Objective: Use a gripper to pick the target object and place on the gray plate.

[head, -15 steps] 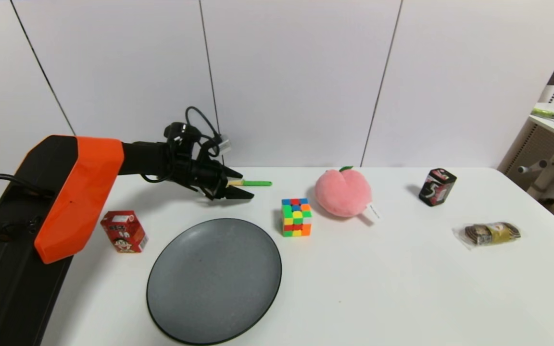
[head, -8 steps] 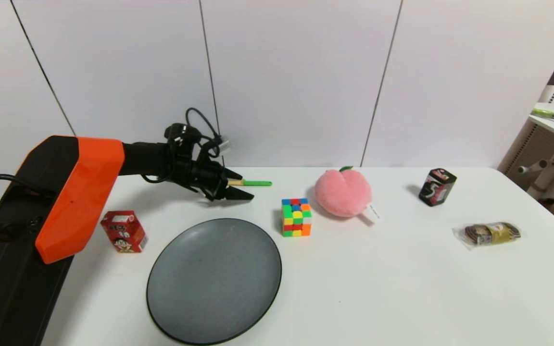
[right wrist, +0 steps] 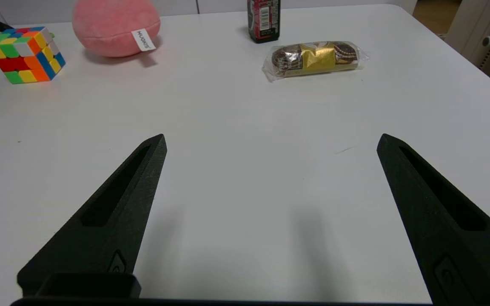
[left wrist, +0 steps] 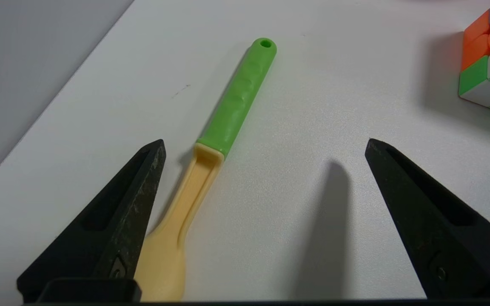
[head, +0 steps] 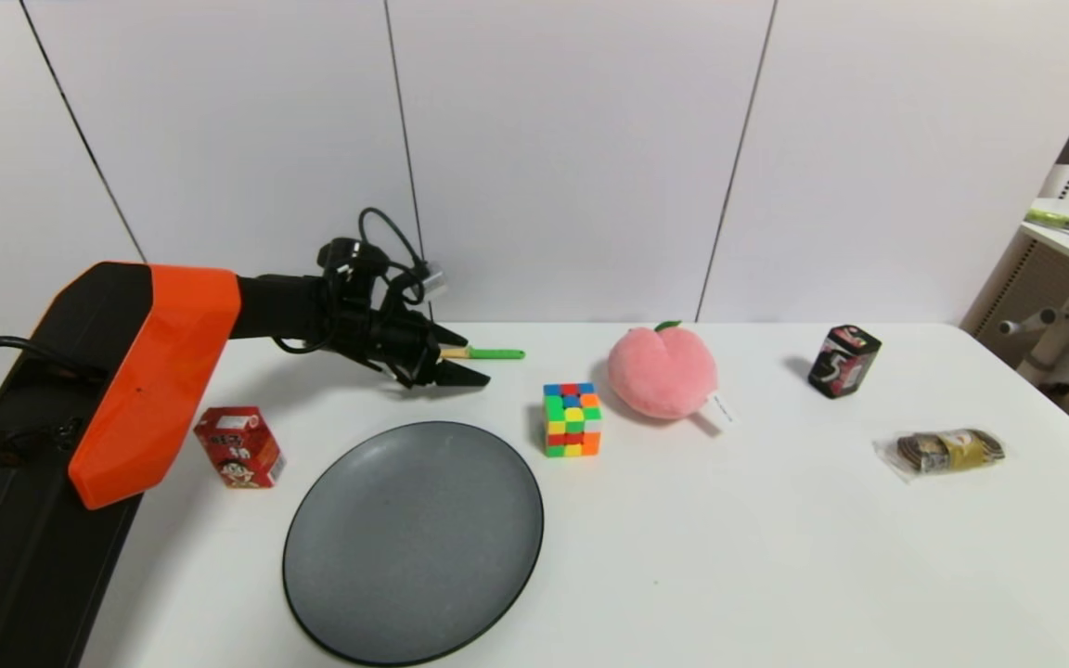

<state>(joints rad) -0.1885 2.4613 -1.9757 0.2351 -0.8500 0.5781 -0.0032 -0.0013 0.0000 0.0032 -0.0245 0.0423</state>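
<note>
Near the bench's far-left edge, the left gripper [left wrist: 264, 144] hangs spread wide over the pasta spoon [left wrist: 211, 165], which lies off-centre beside one finger; centring before closing looks wise.

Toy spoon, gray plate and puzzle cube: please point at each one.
Toy spoon [left wrist: 236, 100], left wrist view, middle of green handle.
Gray plate [head: 414, 543], head view, bare centre.
Puzzle cube [head: 572, 419], head view, front face.
</note>
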